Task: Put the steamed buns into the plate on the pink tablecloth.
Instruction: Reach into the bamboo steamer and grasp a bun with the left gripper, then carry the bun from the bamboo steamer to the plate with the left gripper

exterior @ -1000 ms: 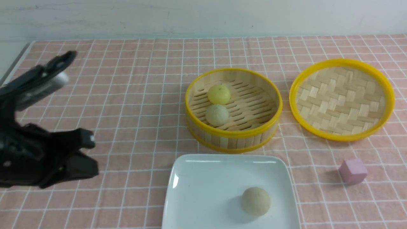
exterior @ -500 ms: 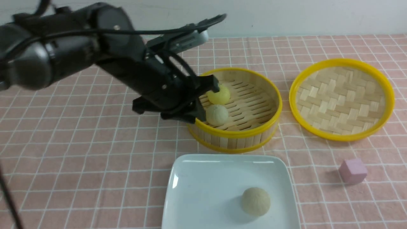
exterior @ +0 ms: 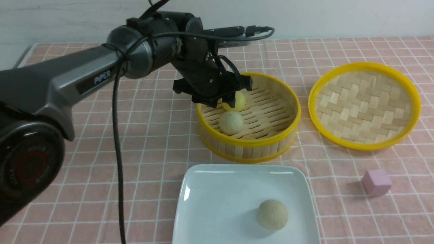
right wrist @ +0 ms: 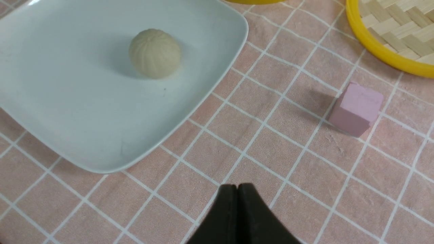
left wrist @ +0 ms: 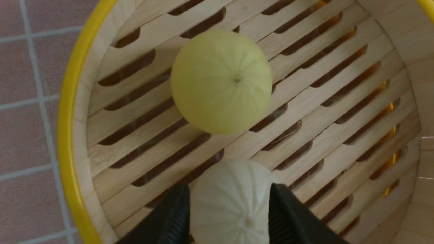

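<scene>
The left gripper (left wrist: 229, 189) has been brought right over the near-left part of the steamer basket (exterior: 249, 143), jaws parted. The beige bun (left wrist: 234, 203) is seen between the fingertips, contact unclear; the yellow bun (left wrist: 221, 81) lies beyond it, outside them. Both are round, without a long axis, pleated tops up. The right gripper (right wrist: 236, 186) is closed, empty. On the plate (exterior: 217, 203) a pale bun (exterior: 273, 214) sits.
</scene>
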